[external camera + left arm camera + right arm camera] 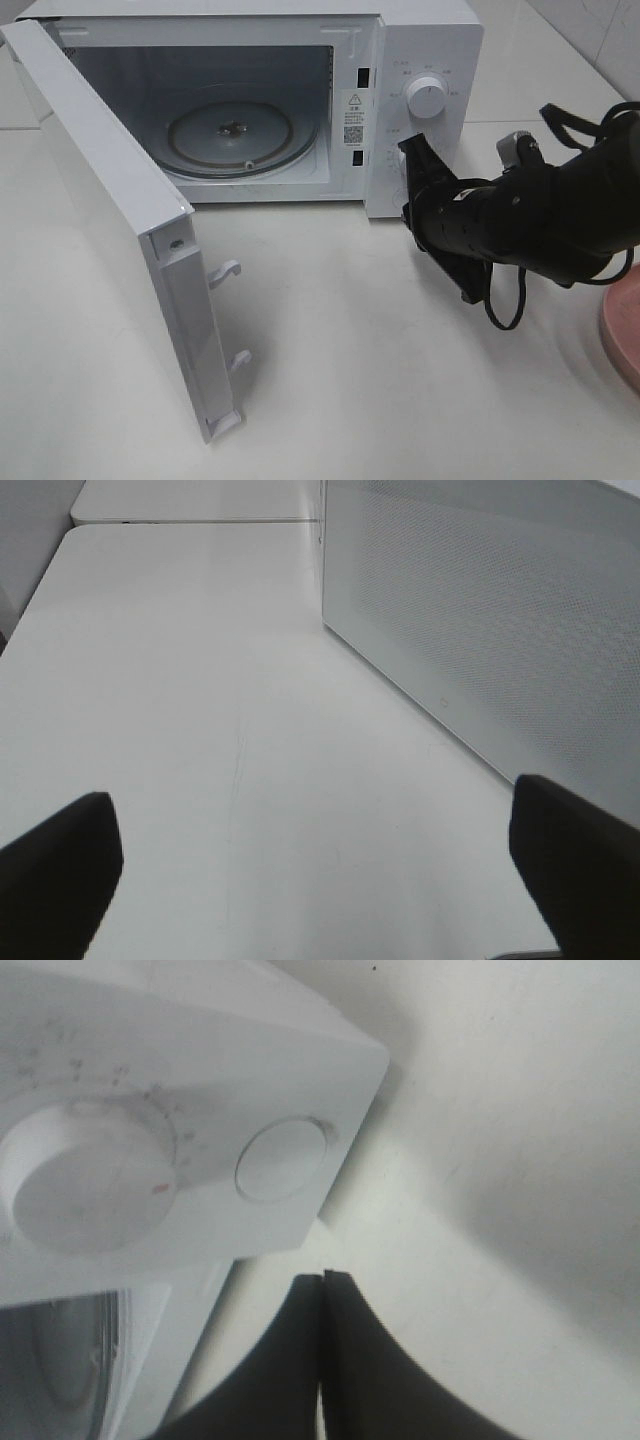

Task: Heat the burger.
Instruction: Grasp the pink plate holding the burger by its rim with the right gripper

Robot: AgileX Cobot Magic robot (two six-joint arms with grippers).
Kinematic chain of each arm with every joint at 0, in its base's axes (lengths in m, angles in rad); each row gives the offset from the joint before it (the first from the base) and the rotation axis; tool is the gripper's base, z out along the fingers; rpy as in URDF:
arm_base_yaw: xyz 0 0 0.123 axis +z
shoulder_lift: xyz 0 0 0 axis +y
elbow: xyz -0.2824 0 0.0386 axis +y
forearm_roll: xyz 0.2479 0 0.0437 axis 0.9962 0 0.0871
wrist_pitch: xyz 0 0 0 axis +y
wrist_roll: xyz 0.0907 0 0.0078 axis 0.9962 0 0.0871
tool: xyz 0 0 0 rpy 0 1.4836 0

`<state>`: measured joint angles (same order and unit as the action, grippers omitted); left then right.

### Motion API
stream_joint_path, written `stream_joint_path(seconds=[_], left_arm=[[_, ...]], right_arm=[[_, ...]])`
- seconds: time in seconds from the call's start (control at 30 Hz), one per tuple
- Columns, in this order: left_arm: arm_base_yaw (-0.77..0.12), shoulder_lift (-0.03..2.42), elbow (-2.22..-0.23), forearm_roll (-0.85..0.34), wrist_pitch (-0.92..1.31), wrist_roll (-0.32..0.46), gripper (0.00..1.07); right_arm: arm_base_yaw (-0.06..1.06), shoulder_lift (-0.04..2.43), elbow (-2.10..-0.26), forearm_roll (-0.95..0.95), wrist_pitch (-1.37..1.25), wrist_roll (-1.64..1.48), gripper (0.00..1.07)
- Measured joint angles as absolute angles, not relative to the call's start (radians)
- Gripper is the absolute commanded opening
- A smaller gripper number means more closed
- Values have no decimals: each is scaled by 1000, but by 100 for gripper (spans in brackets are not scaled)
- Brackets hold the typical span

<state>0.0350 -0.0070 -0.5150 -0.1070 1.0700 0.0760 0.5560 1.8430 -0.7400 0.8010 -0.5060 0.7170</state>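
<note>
Exterior high view, open microwave [425, 45], QR-code warning sticker [354, 118], wording illegible

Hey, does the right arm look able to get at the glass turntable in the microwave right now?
Probably yes. The door stands wide open on the left, and nothing lies between the right gripper, shut by the control panel, and the turntable.

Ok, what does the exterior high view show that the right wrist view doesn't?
Only exterior high: the swung-open microwave door and the edge of a pink plate. Only right wrist: the round button. Both: the red-marked dial, the shut right hand by the control panel, over the white table. Neither shows the burger.
</note>
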Motion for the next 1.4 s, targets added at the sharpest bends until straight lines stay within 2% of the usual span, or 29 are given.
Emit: stream_joint_path(seconds=[0.27,0.33,0.43,0.7,0.77,1.1,1.2,1.23,1.27,1.3,1.33,1.37,1.4], left_arm=[[35,-7,-515,-107,1070,76,98],[35,-7,-515,-107,1070,76,98],[35,-7,-515,-107,1070,76,98],[35,-7,-515,-107,1070,76,98],[35,-7,-515,-107,1070,76,98],[35,-7,-515,-107,1070,76,98],[35,-7,-515,-107,1070,76,98],[35,-7,-515,-107,1070,76,98],[35,-7,-515,-107,1070,76,98],[35,-7,-515,-107,1070,76,98],[35,-7,-515,-107,1070,76,98],[35,-7,-515,-107,1070,76,98],[35,-7,-515,-107,1070,76,98]], right_arm=[[556,1754,-737,670,-326,545,0],[556,1706,-737,561,-198,480,0],[556,1670,-737,495,-109,435,1],[556,1605,-746,389,76,329,3],[556,1578,-780,311,226,256,4],[556,1520,-838,163,510,100,8],[556,1505,-858,129,594,98,13],[556,1496,-868,108,637,96,20],[556,1496,-868,108,637,96,20],[556,1486,-873,78,666,94,24],[556,1482,-876,59,679,94,36],[556,1482,-876,59,679,94,36],[556,1473,-877,25,697,93,51]])
